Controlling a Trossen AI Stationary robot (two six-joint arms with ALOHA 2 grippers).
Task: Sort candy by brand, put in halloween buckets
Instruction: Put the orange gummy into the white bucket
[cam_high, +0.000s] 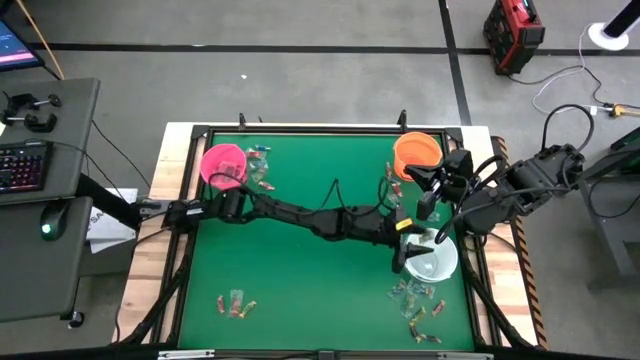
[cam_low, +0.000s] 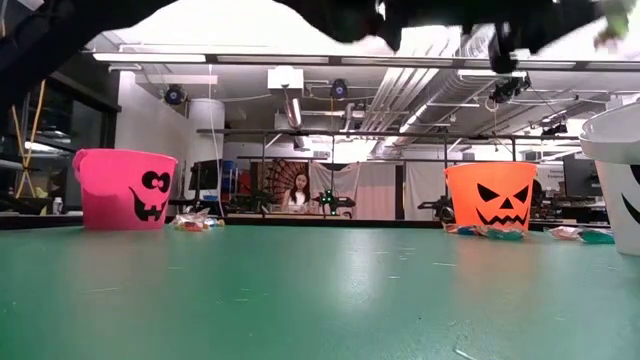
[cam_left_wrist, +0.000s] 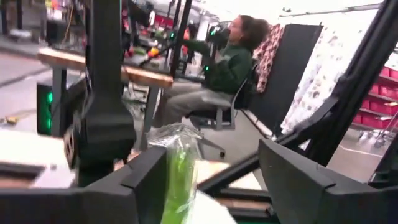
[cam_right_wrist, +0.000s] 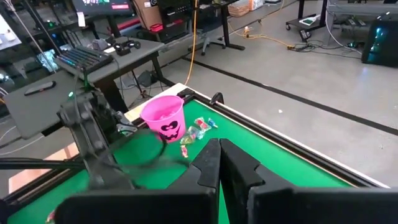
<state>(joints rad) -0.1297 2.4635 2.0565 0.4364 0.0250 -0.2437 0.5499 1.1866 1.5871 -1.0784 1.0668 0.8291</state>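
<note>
Three buckets: pink (cam_high: 223, 163), orange (cam_high: 417, 153), white (cam_high: 436, 257); two arms.

Overhead down, low level — both share pink bucket (cam_high: 223, 163).

Robotics lab: concrete floor (cam_high: 300, 70), keyboard desk (cam_high: 30, 160), ceiling ducts (cam_low: 420, 80).

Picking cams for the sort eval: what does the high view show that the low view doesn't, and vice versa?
High only: both arms in full, the left gripper stretched across to the white bucket, the right gripper between the orange bucket and the white one, and candy piles at the near edge.
Low only: jack-o'-lantern faces on the pink bucket and orange bucket, and a person in the room behind.
Both: all three buckets, the green table, and candy beside the pink and orange buckets.
</note>
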